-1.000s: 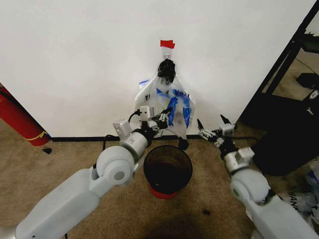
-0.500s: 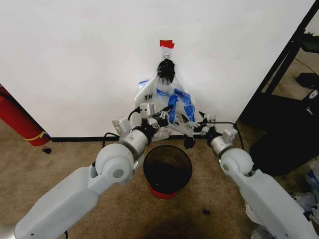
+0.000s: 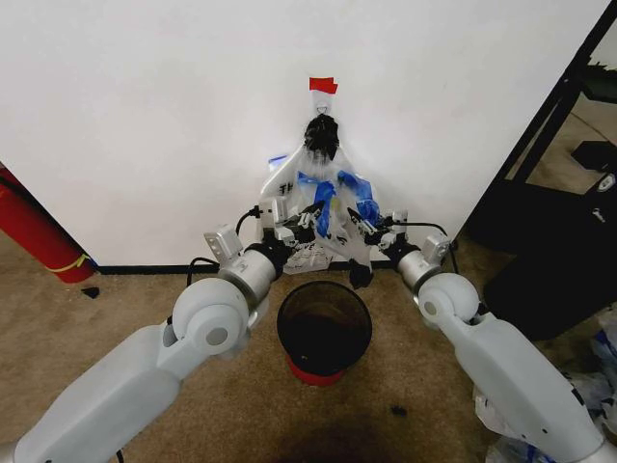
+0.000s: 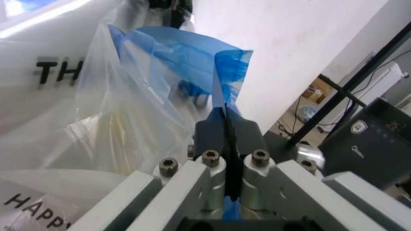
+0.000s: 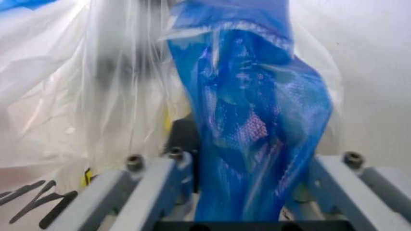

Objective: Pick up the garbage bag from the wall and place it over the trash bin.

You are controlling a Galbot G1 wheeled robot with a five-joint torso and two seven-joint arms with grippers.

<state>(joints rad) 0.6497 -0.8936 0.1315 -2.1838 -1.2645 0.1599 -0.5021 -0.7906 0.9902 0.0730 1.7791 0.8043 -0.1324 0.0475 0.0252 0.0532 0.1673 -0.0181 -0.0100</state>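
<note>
- Nearest you, the trash bin [image 3: 324,328] stands uncovered on the carpet; placing is outstanding.
- Your left gripper [image 3: 307,221] is clamped on a blue handle; your right gripper [image 3: 361,219] has blue film between parted fingers.
- The garbage bag [image 3: 323,207] hangs on the wall [image 3: 154,116], not yet lifted off.
- Legible on the bag: "TH", "HAPP".

**Bag on the wall, bin below**

You see the garbage bag [image 3: 323,207], translucent whitish with blue handles, hanging against the white wall [image 3: 145,106] under a red tape mark; the black mesh trash bin [image 3: 324,328] stands upright on its red base directly beneath
</note>
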